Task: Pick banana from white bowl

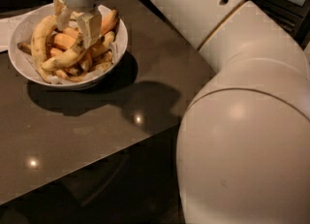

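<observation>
The white bowl (23,63) stands at the table's far left, full of bananas. The banana (65,60), long, yellow and brown-speckled, lies across the pile from lower left up to the right. A paler arched banana (38,41) lies along the bowl's left side, with short orange-toned bananas (63,40) in the middle. My gripper (76,30) hangs tilted over the bowl's middle, open. Its fingertips (90,30) reach down among the bananas, just above the speckled one. It holds nothing.
My big white arm (242,121) fills the right side and reaches over the dark table (97,121). A white sheet (6,26) lies left of the bowl. The table's front edge runs diagonally across the lower part of the view.
</observation>
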You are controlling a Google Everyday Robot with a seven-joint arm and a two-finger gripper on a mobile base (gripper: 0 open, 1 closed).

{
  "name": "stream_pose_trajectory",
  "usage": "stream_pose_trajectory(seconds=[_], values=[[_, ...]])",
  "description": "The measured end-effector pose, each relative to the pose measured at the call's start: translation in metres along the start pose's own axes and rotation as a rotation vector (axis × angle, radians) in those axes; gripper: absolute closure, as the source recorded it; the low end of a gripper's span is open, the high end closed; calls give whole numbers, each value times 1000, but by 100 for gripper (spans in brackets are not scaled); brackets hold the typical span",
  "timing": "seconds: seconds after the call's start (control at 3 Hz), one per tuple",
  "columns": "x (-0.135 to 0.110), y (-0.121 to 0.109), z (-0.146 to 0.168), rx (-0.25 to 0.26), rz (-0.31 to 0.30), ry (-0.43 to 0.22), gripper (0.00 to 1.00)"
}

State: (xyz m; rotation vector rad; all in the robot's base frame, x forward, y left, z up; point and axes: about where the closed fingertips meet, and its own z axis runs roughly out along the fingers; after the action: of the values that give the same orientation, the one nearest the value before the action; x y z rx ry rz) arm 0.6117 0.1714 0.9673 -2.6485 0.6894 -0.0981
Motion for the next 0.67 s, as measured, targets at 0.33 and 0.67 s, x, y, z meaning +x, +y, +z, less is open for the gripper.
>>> stream_pose_trajectory(seconds=[0.33,0.67], values=[[3,5,5,-17,4,-4,48],[7,9,12,-37,3,-8,48]])
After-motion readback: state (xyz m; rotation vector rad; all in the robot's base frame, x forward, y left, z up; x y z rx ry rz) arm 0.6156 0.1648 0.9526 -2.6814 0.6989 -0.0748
